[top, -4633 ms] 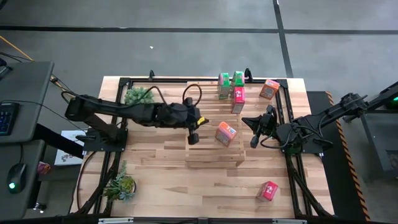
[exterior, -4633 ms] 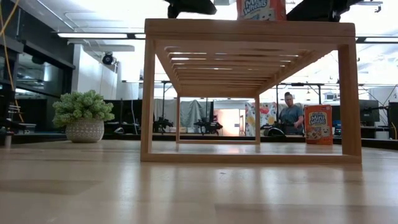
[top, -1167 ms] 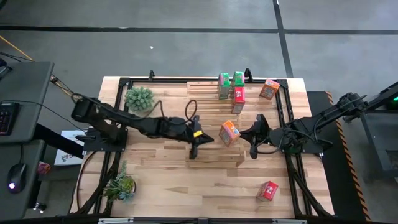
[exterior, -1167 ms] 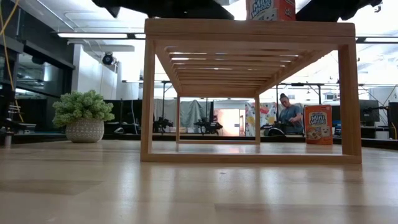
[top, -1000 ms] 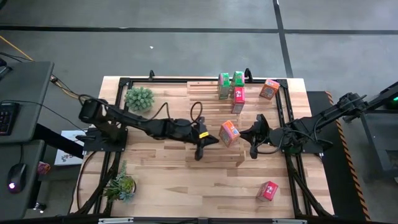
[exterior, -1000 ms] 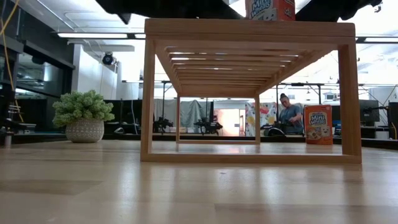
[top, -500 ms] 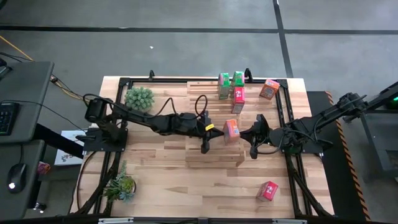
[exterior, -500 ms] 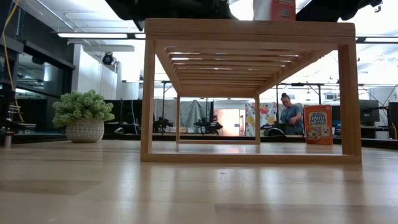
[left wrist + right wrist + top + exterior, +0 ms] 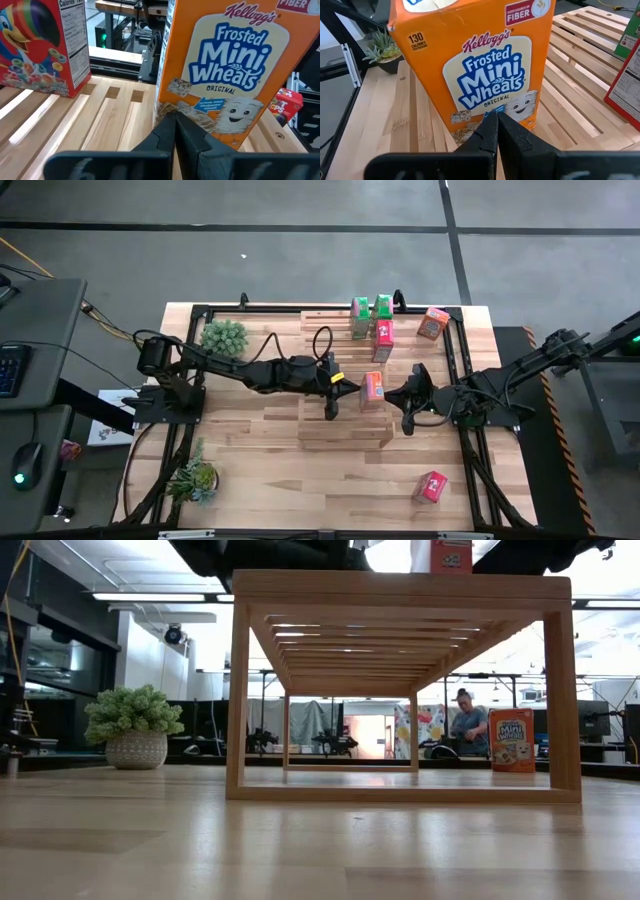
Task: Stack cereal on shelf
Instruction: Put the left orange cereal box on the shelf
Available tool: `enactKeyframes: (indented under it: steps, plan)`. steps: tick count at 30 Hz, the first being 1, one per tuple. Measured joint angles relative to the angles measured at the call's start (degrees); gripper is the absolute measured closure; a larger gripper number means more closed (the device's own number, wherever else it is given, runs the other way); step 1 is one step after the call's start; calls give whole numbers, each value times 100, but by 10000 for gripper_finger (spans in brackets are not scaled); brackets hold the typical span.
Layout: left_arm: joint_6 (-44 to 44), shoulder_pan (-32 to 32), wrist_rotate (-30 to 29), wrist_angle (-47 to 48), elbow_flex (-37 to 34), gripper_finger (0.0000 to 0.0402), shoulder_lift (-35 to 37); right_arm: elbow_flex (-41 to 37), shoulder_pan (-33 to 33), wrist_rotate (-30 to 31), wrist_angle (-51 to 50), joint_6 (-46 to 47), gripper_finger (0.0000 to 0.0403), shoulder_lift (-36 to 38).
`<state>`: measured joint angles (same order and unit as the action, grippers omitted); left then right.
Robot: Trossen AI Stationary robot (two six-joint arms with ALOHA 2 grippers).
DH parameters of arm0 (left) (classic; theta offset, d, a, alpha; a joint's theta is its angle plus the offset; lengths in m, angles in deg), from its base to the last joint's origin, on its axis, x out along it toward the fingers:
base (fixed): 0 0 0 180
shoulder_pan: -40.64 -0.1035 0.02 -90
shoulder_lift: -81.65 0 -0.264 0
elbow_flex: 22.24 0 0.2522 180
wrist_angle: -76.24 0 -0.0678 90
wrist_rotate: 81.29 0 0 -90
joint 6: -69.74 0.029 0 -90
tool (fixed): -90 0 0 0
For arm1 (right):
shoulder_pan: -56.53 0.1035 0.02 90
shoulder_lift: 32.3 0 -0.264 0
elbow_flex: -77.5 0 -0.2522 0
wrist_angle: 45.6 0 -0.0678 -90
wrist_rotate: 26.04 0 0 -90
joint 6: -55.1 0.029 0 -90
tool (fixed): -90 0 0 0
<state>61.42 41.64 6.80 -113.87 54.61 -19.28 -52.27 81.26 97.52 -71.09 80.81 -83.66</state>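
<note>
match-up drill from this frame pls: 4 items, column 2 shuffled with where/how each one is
Column 1:
1. orange Mini Wheats box
2. left tool
3. red box near the table's front right corner
4. round bushy plant

Column 2:
A. alone on bare tabletop, off the shelf
B. shut, tip at the orange box's left face
C. back left of the table
D. upright on the shelf top, between both tools

Pairs: 1-D, 2-B, 3-A, 4-C

Cereal box (image 9: 372,390) upright on shelf (image 9: 340,432), left hand (image 9: 333,406) and right hand (image 9: 403,413) flanking it.
</note>
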Motion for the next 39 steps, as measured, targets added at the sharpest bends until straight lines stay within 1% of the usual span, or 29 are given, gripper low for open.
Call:
enactKeyframes:
  steps: [8, 11, 17, 19, 31, 35, 39]
  plan:
    - [55, 65, 0, 147, 7, 401, 78, 0, 0, 0, -57, -8, 402, 15]
    - [92, 118, 7, 379, 1, 401, 92, 100, 4, 103, -499, 46, 402, 44]
    - [92, 234, 11, 549, 0, 401, 114, 310, 63, 727, -1617, 586, 402, 94]
    - [95, 260, 11, 494, 0, 401, 113, 315, 101, 873, -1665, 683, 402, 96]
    - [-59, 85, 7, 462, 0, 401, 35, 321, 195, 928, -1664, 687, 402, 109]
    - [-139, 73, 270, 370, 2, 402, 35, 321, 195, 953, -1657, 658, 402, 109]
    - [-210, 46, 286, 316, 2, 401, 33, 321, 195, 955, -1628, 630, 402, 109]
